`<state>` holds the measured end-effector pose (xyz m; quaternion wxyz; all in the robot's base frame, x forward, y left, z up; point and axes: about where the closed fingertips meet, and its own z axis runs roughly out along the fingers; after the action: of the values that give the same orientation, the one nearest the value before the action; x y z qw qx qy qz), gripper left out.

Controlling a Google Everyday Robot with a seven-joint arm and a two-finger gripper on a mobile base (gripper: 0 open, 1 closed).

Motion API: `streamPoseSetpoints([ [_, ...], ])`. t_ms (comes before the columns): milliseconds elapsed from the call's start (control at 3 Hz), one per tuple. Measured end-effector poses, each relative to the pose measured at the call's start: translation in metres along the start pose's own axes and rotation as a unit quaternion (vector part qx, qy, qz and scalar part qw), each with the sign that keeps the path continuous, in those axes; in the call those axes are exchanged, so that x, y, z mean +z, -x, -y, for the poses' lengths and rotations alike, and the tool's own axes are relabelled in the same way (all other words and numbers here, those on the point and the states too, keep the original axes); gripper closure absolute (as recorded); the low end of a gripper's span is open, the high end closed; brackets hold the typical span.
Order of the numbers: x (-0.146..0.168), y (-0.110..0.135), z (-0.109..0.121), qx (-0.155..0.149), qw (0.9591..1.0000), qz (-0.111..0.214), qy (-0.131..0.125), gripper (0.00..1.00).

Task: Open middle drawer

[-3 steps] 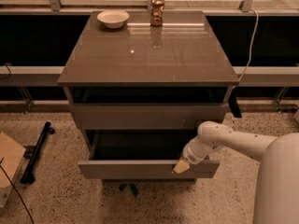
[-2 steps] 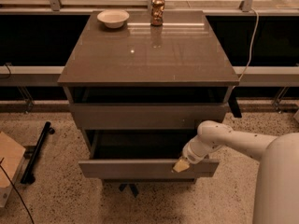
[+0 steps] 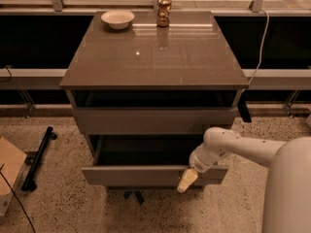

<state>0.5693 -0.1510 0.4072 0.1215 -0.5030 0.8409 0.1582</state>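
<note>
The middle drawer (image 3: 146, 175) is the grey-brown flat front second from the top of the cabinet. It stands pulled out toward me, with its dark shallow inside (image 3: 146, 152) showing. My gripper (image 3: 187, 179) sits at the top edge of the drawer's front panel, right of centre, with its cream tip hanging over the panel's face. My white arm (image 3: 243, 147) reaches in from the lower right. The top drawer front (image 3: 155, 120) sits above, pushed further in. The bottom drawer is hidden under the open one.
A white bowl (image 3: 117, 19) and a can (image 3: 164, 10) stand at the back of the cabinet top (image 3: 155, 57). A black bar (image 3: 39, 157) and a wooden board (image 3: 8, 171) lie on the speckled floor at left. A cable (image 3: 262, 38) hangs at right.
</note>
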Motion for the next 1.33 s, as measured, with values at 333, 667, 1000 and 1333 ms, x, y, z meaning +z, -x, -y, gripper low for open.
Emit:
streamPoseSetpoints([
  [333, 0.003, -0.011, -0.006, -0.02, 0.9994, -0.026, 0.014, 0.0],
  [667, 0.005, -0.019, -0.018, -0.075, 0.9945, -0.061, 0.041, 0.0],
  [1000, 0.001, -0.027, -0.037, -0.146, 0.9836, -0.076, 0.072, 0.18],
  [1333, -0.003, -0.037, -0.061, -0.194, 0.9731, -0.082, 0.094, 0.42],
])
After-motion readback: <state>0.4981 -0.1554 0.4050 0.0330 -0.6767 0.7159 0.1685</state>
